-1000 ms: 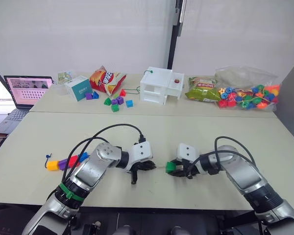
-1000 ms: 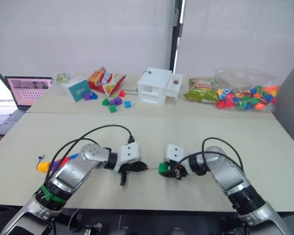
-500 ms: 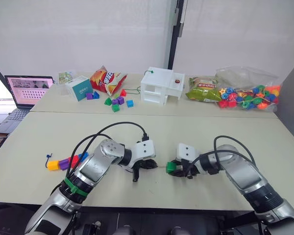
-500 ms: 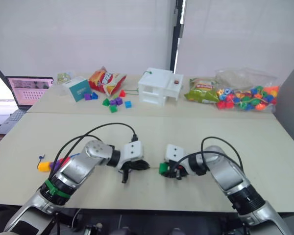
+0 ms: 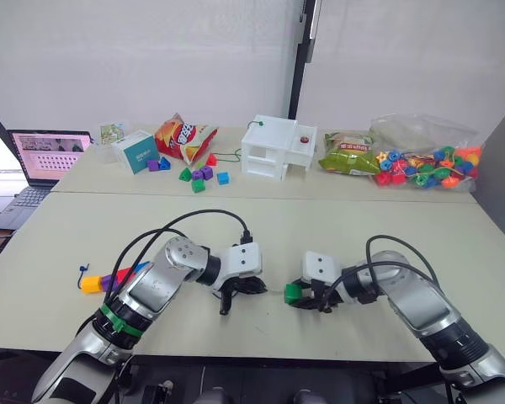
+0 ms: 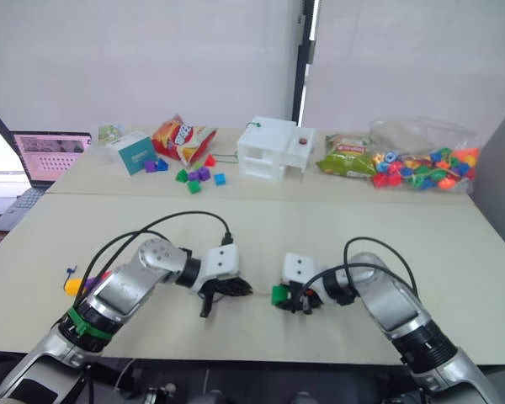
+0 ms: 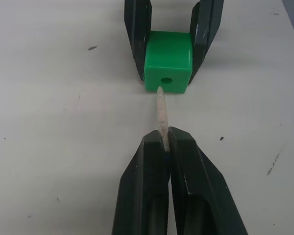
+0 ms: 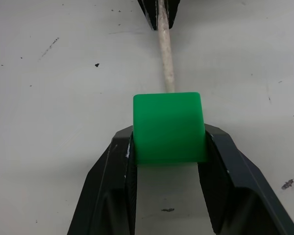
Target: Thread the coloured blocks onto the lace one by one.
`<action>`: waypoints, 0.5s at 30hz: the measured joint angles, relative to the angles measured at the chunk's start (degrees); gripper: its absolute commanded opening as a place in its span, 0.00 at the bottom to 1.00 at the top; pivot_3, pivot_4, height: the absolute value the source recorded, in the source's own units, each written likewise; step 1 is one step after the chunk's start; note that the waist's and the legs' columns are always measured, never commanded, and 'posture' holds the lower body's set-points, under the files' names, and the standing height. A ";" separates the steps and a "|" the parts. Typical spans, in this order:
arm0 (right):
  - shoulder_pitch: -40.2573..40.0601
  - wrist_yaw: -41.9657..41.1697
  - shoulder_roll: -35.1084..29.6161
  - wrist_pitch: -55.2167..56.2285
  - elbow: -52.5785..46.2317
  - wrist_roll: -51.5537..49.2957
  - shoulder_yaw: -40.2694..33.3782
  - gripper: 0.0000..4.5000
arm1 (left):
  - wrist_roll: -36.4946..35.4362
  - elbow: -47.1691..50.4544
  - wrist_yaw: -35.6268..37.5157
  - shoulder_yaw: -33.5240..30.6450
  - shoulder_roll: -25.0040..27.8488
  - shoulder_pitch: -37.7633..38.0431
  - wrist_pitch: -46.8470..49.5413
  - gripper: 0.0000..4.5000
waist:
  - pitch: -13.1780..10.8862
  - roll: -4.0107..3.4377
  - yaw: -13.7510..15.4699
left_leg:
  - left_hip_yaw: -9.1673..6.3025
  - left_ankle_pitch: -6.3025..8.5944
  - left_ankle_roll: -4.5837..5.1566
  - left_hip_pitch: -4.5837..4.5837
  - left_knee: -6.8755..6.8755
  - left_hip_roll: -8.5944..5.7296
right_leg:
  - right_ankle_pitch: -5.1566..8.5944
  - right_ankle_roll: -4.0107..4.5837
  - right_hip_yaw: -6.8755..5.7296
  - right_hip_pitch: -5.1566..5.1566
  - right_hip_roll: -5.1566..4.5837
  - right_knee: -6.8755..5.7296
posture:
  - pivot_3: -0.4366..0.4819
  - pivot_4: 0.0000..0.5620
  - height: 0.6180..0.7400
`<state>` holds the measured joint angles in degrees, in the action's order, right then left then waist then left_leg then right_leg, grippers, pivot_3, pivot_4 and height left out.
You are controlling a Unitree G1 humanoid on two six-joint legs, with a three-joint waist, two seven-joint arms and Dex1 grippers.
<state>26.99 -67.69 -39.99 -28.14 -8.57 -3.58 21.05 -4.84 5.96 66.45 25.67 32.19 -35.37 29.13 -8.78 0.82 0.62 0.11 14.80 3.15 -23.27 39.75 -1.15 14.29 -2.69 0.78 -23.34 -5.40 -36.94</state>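
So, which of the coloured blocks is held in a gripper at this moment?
The green block, clamped by the right gripper facing the lace tip. The yellow-orange, purple, red and blue ones lie in a row by the left arm.

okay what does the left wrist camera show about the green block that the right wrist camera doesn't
The left wrist view shows the face of the green block with its hole, and the pale tip of the lace just short of it, a little low. The right wrist view shows the block's plain top with no hole, the tip passing behind its far edge. Both show the right gripper clamping the block's sides and the left gripper pinching the lace tip.
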 measured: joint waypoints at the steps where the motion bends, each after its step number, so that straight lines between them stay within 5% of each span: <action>1: 0.00 -0.04 0.00 0.00 0.00 0.00 0.01 0.26 | 0.00 0.02 -0.07 0.00 -0.03 -0.02 0.02 0.00 | 0.00 0.00 0.00 | 0.00 0.00 0.00 0.00 0.00 0.00 | 0.00 0.00 0.00 0.00 0.00 0.00 | 0.48 0.27 1.00; 15: 0.03 -0.26 -0.05 -0.10 0.05 0.06 -0.02 0.26 | -0.03 3.59 -0.65 0.02 -0.50 0.35 4.81 0.00 | 0.00 0.00 0.04 | -0.01 0.00 0.00 0.00 0.00 0.00 | 0.00 0.00 -0.01 0.01 0.00 0.00 | 0.48 0.27 1.00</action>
<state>27.02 -67.95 -40.05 -28.23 -8.51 -3.53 21.03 -4.87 9.55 65.80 25.69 31.69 -35.02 33.93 -8.78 0.82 0.67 0.10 14.80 3.15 -23.26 39.75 -1.15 14.29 -2.70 0.77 -23.33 -5.40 -36.94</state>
